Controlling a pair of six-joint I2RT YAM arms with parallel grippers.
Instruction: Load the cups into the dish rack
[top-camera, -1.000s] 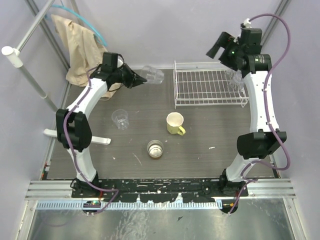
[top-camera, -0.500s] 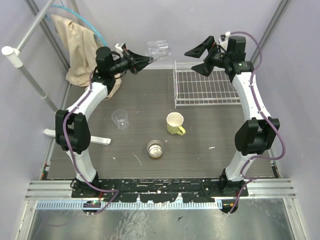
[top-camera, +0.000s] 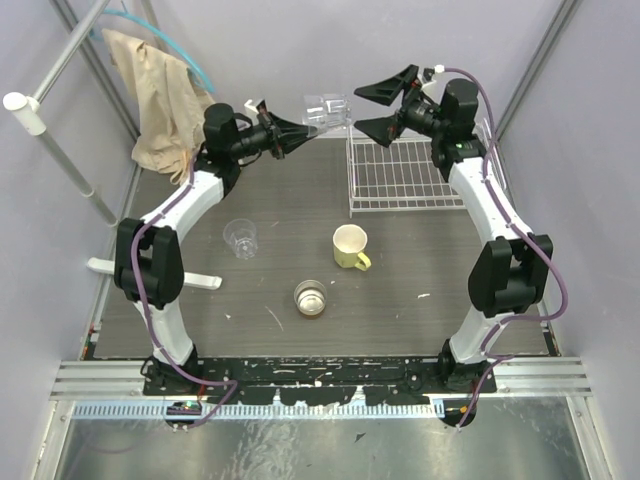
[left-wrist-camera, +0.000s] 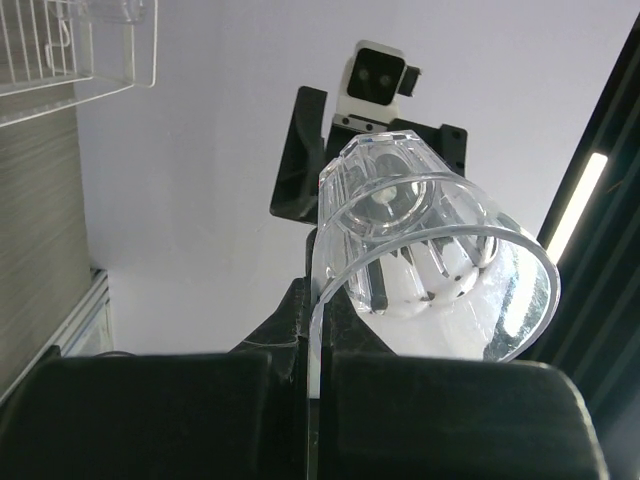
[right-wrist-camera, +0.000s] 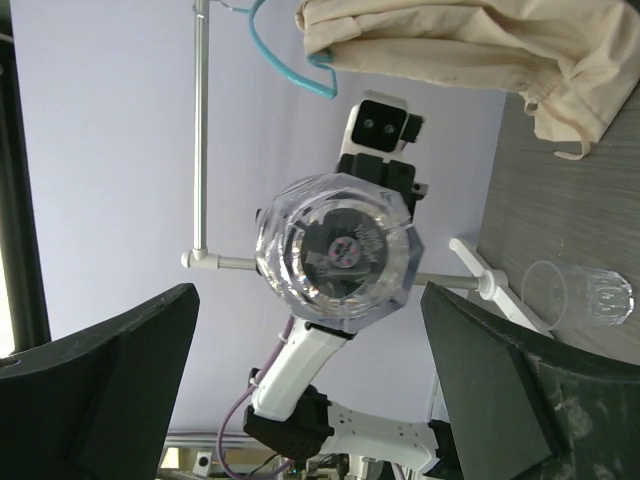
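handover station, top view. the left gripper (top-camera: 304, 126) is clamped narrow on the rim of a clear faceted tumbler (top-camera: 326, 107), which it holds in the air off the table, just beyond the far-left corner of the white wire dish rack (top-camera: 420, 176). the rack lies at about 5 o'clock from the tumbler.

key relation: the tumbler lies at 9 o'clock from the right gripper (top-camera: 372, 110), near it but apart. the tumbler's long axis runs 9-to-3, mouth toward the left gripper and base toward the right gripper. the right gripper's jaws stand wide, one at 12 and one at 6 of that axis (the right wrist view shows the base centred between them). the right arm is the nearer one to the rack, so the judged next move is for the right gripper to advance toward 9 o'clock and close on the body.

change against the earlier frames: the right gripper has swung from over the rack's far-right end toward 9 o'clock. the left gripper has lifted the tumbler from low over the table and carried it toward 3 o'clock, so the gap between the two has narrowed.

not yet loaded: a second tumbler (top-camera: 240, 237), the pale yellow mug (top-camera: 350, 247) and the metallic-brown cup (top-camera: 311, 297) stand on the table.
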